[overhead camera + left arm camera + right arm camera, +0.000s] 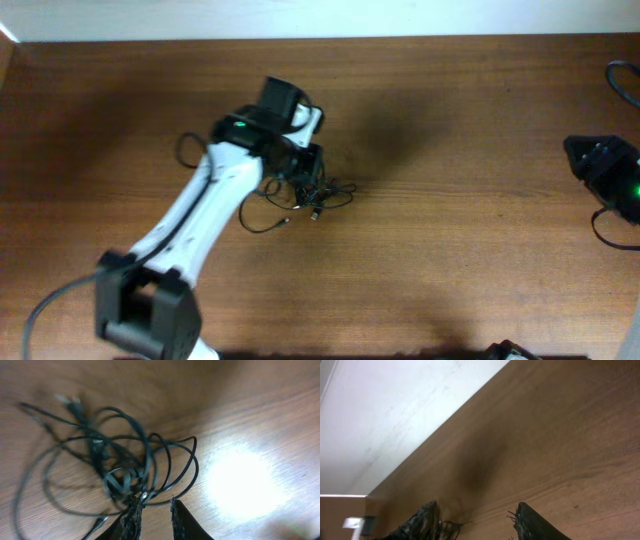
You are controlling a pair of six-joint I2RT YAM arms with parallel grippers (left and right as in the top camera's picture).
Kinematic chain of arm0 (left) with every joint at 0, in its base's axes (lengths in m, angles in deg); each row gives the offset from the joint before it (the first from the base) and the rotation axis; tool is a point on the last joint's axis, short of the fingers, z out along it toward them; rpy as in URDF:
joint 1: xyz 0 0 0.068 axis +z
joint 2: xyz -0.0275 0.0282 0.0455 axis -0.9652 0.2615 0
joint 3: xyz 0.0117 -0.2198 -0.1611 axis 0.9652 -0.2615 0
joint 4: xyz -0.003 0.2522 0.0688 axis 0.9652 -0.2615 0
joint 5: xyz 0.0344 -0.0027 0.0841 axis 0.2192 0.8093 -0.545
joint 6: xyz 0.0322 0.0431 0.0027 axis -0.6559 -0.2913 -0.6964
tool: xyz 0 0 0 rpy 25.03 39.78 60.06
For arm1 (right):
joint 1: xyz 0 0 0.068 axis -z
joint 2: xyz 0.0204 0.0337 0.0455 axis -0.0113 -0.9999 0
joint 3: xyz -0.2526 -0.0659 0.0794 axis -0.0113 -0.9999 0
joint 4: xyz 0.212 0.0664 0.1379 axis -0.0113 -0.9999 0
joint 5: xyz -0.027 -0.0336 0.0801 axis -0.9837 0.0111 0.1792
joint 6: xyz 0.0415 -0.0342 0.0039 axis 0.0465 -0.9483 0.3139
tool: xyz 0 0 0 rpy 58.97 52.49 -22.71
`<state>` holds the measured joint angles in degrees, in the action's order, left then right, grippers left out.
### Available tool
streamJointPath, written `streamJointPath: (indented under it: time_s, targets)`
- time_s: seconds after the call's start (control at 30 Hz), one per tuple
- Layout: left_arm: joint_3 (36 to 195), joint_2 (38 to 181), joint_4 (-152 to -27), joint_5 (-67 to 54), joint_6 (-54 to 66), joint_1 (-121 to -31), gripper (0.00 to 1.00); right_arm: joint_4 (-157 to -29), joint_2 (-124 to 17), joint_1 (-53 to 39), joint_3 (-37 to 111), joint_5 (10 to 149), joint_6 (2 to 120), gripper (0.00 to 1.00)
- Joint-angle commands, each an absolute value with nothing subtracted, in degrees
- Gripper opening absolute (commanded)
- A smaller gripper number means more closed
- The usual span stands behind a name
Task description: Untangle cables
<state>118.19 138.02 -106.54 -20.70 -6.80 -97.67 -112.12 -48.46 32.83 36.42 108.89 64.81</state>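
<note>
Loosely looped thin black cables (119, 481) (knotted centre)

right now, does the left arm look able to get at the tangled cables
Probably yes. The left gripper is above the cables, slightly open, with nothing between them and only bare table around. The right arm is far off at the table's edge, out of the way.

cables (312, 196) on table (460, 250), left of centre, seemingly one heap
</note>
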Motion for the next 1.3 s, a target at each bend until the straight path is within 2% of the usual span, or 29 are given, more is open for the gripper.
streamJointPath:
  time_s: [0.0,0.07,0.13,0.17,0.2,0.23,0.27,0.3,0.43,0.53,0.7,0.8,0.9,1.13,1.23,1.27]
  targets:
    - [118.10,144.79,-105.25,-27.41,-6.85,-100.80,0.40,-113.11,-49.31,32.30,37.38,108.21,63.23,0.51]
    - [118.10,148.55,-104.59,-27.28,-6.87,-101.32,0.48,-113.98,-49.86,32.30,37.38,108.19,62.45,0.51]
    - [118.10,151.81,-104.72,-27.21,-6.85,-101.32,0.50,-114.24,-50.56,32.30,37.38,108.21,62.47,0.51]
    - [118.10,153.14,-104.72,-26.71,-6.85,-101.32,0.45,-114.33,-50.78,32.30,37.38,108.21,62.47,0.51]
    - [118.10,153.73,-104.70,-26.14,-6.85,-101.32,0.38,-114.35,-50.89,32.30,37.38,108.21,62.47,0.51]
    - [118.10,153.78,-104.70,-25.97,-6.82,-101.32,0.24,-114.40,-51.00,32.30,37.38,108.23,62.47,0.51]
    - [118.39,153.54,-104.72,-25.97,-6.82,-101.32,0.05,-114.46,-51.04,32.30,37.38,108.26,62.49,0.51]
    - [119.87,152.99,-105.49,-25.94,-6.82,-101.32,0.00,-114.64,-51.15,32.21,37.36,108.23,62.47,0.51]
    - [134.28,148.49,-115.04,-19.85,-6.93,-101.04,0.00,-114.94,-51.15,28.19,37.34,108.23,62.45,0.51]
    - [147.39,144.38,-120.87,-12.59,-6.89,-100.93,0.00,-114.79,-51.15,20.10,37.34,108.26,62.47,0.51]
    - [150.23,143.57,-121.66,0.96,-3.85,-98.37,0.00,-108.34,-51.15,5.33,37.34,113.22,63.04,0.51]
    - [150.23,143.57,-118.86,16.24,-3.85,-94.20,0.00,-103.31,-51.74,-4.18,37.34,112.74,67.72,0.51]
    - [150.23,143.57,-117.27,23.45,-2.85,-91.79,0.00,-99.86,-53.64,-10.32,37.34,111.21,70.84,0.51]
    - [150.23,143.57,-114.95,23.63,9.00,-91.07,0.00,-85.20,-61.31,-20.11,37.34,110.33,75.19,0.50]
    - [150.23,143.57,-114.95,23.63,12.69,-91.07,0.02,-82.75,-64.53,-22.58,37.34,107.69,75.23,0.49]
    - [150.23,143.57,-114.99,23.67,12.69,-91.07,0.03,-82.51,-65.36,-22.87,37.34,107.36,75.23,0.46]
